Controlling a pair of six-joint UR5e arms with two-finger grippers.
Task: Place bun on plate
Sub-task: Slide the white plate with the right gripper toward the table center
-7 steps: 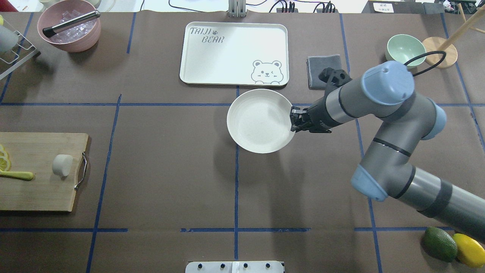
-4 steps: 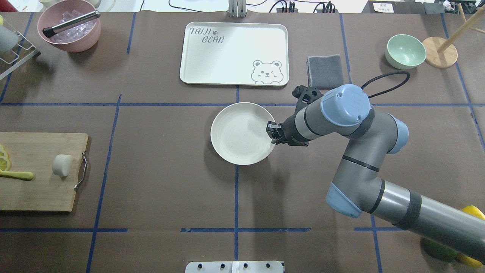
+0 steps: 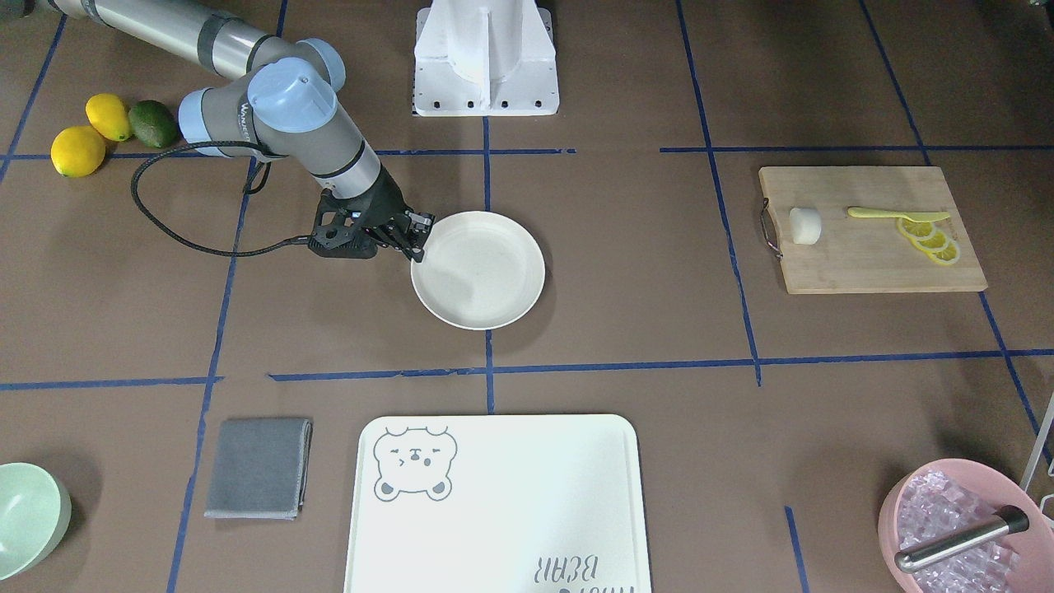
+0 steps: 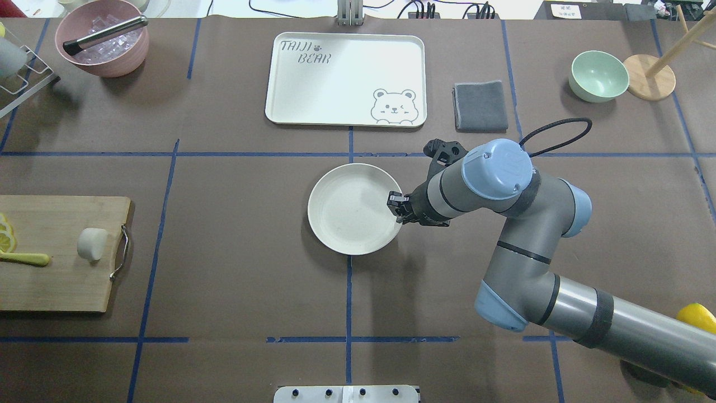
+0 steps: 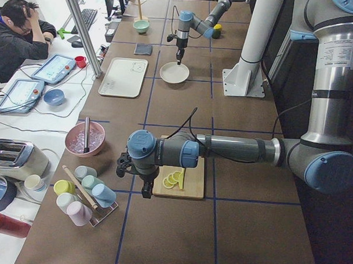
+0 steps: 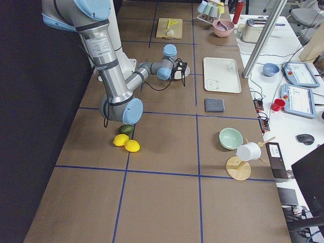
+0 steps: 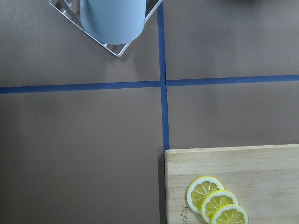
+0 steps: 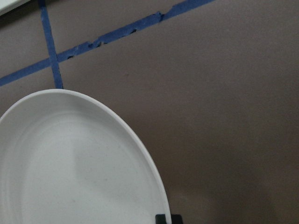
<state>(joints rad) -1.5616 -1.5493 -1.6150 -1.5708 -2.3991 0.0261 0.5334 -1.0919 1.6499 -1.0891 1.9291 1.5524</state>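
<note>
The bun [image 4: 92, 244] lies on the wooden cutting board [image 4: 56, 263] at the table's left, with no gripper near it; the front-facing view shows the bun [image 3: 805, 226] beside the board's handle. The cream-white plate [image 4: 347, 212] is at the table's middle. My right gripper [image 4: 396, 206] is shut on the plate's right rim, and in the front-facing view the same gripper [image 3: 418, 239] pinches the plate [image 3: 486, 276]. The right wrist view shows the plate [image 8: 74, 168] empty. My left gripper [image 5: 145, 192] shows only in the exterior left view, beyond the board's outer end; I cannot tell its state.
A bear-print tray [image 4: 345, 78], a grey cloth [image 4: 480, 105] and a green bowl [image 4: 598, 75] lie along the far side. A pink bowl [image 4: 102, 38] of ice holds tongs at far left. Lemon slices [image 3: 930, 239] and a yellow utensil share the board. Lemons and an avocado [image 3: 154, 123] sit near the right arm.
My right gripper has carried the plate leftward and toward the robot, away from the tray's edge to the table's middle. The bun has not moved.
</note>
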